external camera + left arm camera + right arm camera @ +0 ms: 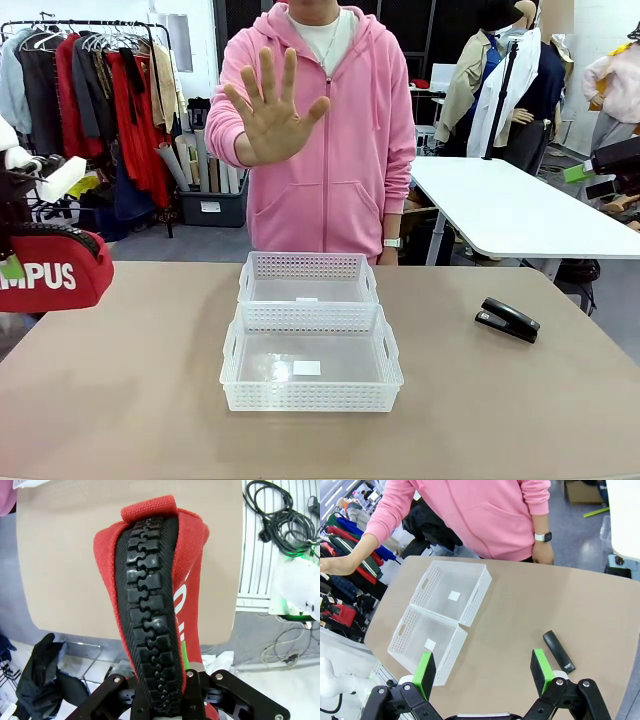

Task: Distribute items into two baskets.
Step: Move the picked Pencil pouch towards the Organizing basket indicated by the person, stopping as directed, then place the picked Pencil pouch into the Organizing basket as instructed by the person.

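My left gripper (pixel 12 264) is shut on the red pouch (pixel 48 272) with white lettering, holding it in the air off the table's left edge. In the left wrist view the pouch (pixel 192 555) hangs between the fingers with its black zipper (pixel 147 595) facing the camera. Two white baskets stand end to end mid-table, the near one (pixel 310 397) and the far one (pixel 307 266), both empty. A black stapler (pixel 508 319) lies at the right. My right gripper (pixel 482 672) is open high above the table, with the baskets (pixel 451 655) and the stapler (pixel 558 651) below it.
A person in a pink hoodie stands at the far side, one open hand (pixel 270 105) raised palm-forward. The brown table (pixel 130 380) is bare around the baskets. A white table (pixel 520 210) stands behind at the right, a clothes rack (pixel 100 90) at the left.
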Available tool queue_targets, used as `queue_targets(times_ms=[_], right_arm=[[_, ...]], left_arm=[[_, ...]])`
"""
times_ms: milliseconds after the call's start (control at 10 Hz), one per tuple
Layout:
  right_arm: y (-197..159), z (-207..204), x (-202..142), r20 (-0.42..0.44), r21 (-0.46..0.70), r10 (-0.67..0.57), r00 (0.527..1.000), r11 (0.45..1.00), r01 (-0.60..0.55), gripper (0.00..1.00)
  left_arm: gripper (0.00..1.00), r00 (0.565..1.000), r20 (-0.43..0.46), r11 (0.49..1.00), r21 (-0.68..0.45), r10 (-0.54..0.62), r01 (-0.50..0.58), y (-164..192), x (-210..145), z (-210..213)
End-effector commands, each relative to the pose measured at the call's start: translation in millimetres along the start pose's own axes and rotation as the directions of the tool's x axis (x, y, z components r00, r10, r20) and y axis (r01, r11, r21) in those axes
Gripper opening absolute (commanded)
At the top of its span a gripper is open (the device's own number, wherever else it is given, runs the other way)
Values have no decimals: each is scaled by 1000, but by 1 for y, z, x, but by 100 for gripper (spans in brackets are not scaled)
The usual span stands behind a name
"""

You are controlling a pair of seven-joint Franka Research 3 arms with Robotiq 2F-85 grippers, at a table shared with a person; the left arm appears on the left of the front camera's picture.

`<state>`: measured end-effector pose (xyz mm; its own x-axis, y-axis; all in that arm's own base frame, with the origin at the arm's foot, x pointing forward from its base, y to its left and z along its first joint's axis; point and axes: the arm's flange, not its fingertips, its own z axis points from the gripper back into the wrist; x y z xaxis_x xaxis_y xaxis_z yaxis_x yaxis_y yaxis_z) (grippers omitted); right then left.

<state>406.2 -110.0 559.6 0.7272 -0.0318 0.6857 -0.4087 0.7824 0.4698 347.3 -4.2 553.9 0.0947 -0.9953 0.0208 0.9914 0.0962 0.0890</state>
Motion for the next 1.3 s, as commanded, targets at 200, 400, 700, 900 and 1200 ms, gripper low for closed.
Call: queue_targets(times_ms=[200, 400, 700, 900, 1200], right_arm=[[0, 0, 2, 12, 16, 3, 1000, 1000, -4, 100], [0, 0, 2, 12, 16, 3, 1000, 1000, -4, 100], [0, 0, 2, 12, 16, 3, 1000, 1000, -4, 100], [0, 0, 2, 12, 16, 3, 1000, 1000, -4, 100], [0, 0, 2, 12, 16, 3, 1000, 1000, -4, 100]], left_arm=[[0, 1000, -4, 1000, 2, 2, -2, -4, -3, -1], [0, 1000, -4, 1000, 2, 2, -2, -4, -3, -1], [0, 1000, -4, 1000, 2, 2, -2, -4, -3, -1], [0, 1000, -4, 1000, 2, 2, -2, -4, -3, -1], [0, 1000, -4, 1000, 2, 2, -2, -4, -3, -1]])
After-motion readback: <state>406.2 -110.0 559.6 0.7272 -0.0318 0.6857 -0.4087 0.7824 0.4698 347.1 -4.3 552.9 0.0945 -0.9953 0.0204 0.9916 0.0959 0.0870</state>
